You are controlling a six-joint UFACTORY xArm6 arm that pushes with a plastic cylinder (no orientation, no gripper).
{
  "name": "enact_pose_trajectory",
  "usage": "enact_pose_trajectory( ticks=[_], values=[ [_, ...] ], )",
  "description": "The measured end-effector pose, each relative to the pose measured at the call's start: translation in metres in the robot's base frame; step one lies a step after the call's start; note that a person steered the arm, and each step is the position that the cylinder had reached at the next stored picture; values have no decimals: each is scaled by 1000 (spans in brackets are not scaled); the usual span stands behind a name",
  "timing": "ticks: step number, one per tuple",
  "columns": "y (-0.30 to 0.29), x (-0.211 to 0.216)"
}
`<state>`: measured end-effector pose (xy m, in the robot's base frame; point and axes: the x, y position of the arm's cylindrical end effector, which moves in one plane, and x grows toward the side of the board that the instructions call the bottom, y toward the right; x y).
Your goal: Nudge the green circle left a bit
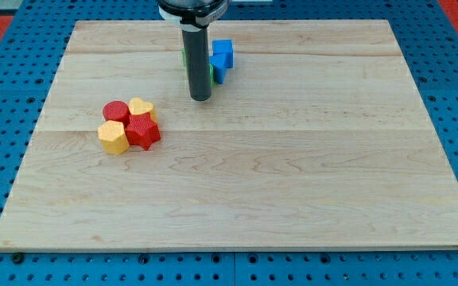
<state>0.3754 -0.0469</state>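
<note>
Nearest the view's bottom lies bare wooden tabletop (237,199); the closest blocks form a tight cluster at the view's left: a yellow hexagon-like block (114,137), a red star-like block (142,130), a red cylinder (116,111) and a yellow heart (141,106), all touching or nearly so. Farther back, near the top centre, stands the dark rod, with my tip (200,98) resting on the tabletop. No claw is fitted, so nothing is gripped and no opening can be reported. Directly behind the rod, slivers of green (184,57) show on both of its sides; this is presumably the green circle, though its shape is mostly hidden. Two blue blocks (223,57), a cube and a triangle, sit just to the right, the triangle touching or nearly touching the green one.

Judged step: approach, with the push not yet begun, since the tip lies in front of the green block, not on its right side. The next move calls for placing the tip between green and blue, a narrow gap, then a short leftward stroke without dragging the blue blocks.
</note>
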Motion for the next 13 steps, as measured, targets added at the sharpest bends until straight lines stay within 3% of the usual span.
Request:
enact_pose_trajectory(
  ticks=[1, 3, 4, 8, 11, 12, 13],
  values=[
    [0, 0],
    [21, 79],
    [19, 96],
    [35, 28],
    [35, 11],
    [33, -17],
    [10, -19]
  ],
)
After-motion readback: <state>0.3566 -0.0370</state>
